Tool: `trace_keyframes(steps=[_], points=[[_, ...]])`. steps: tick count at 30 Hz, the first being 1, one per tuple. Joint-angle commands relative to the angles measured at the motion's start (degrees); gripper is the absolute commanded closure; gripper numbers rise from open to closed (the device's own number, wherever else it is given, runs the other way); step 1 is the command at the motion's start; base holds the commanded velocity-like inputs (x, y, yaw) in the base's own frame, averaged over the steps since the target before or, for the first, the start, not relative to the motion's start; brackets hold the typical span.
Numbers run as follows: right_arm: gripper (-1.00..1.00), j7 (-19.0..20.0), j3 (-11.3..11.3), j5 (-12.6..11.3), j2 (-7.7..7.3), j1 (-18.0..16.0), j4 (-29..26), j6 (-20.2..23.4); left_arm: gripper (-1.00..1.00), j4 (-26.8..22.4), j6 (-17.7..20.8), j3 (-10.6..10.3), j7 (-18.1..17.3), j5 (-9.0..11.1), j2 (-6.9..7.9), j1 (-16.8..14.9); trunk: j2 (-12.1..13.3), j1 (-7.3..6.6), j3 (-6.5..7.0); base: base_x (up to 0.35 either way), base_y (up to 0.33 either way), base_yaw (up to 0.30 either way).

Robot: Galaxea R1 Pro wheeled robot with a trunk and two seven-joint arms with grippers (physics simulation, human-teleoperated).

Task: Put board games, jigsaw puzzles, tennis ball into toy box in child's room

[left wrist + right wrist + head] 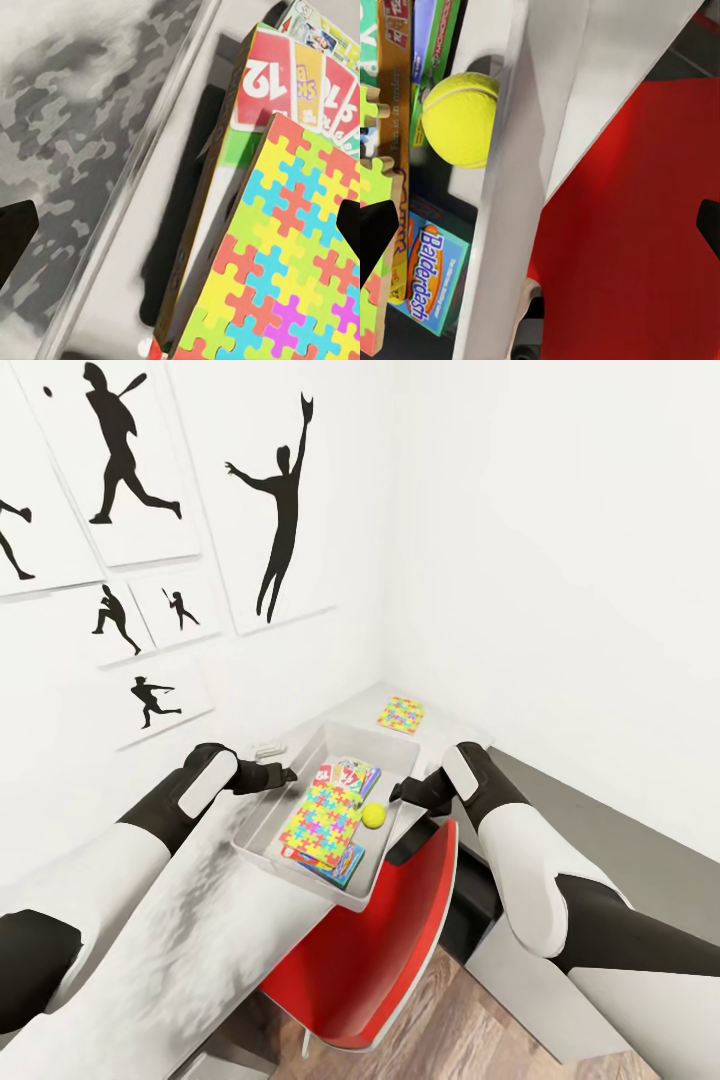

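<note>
Flanking toy box (262, 822) on table (190, 940): left gripper (283, 774) & right gripper (400, 792), both spread. Inside: 1 tennis ball (374, 815), 1 jigsaw puzzle (325, 818) atop board games (352, 773). 2nd puzzle (401, 714) lies outside, near the corner.

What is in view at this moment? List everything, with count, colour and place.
toy box: one, grey, on the table edge between both claws.
jigsaw puzzle in box: one, multicoloured, on top of the stack.
board games: stacked under that puzzle; count unclear.
tennis ball: one, yellow, in the box against its wall.
second jigsaw puzzle: one, multicoloured, on the table's far corner.
table: one, mottled grey.
chair: one, red, below the box.
posters: several, black silhouettes, on the wall.
left claw: at the box's left rim.
right claw: at the box's right rim.
</note>
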Motion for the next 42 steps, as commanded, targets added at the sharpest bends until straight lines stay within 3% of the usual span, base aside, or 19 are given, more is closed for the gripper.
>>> trace_keyframes(steps=[1, 42], points=[[-1.0, -0.6, -0.27, -0.56, 0.05, -0.05, -0.06, 0.15, -1.0, -0.09, 0.03, -0.28, 0.52, 0.6, 0.08, -0.07, -0.12, 0.03, -0.14, 0.0, 0.0, 0.0], [-1.0, -0.52, -0.32, -0.56, 0.05, 0.05, 0.02, -0.01, -1.0, 0.0, 0.01, -0.32, 0.52, 0.6, 0.02, 0.35, -0.12, 0.03, -3.45, 0.0, 0.0, 0.0]])
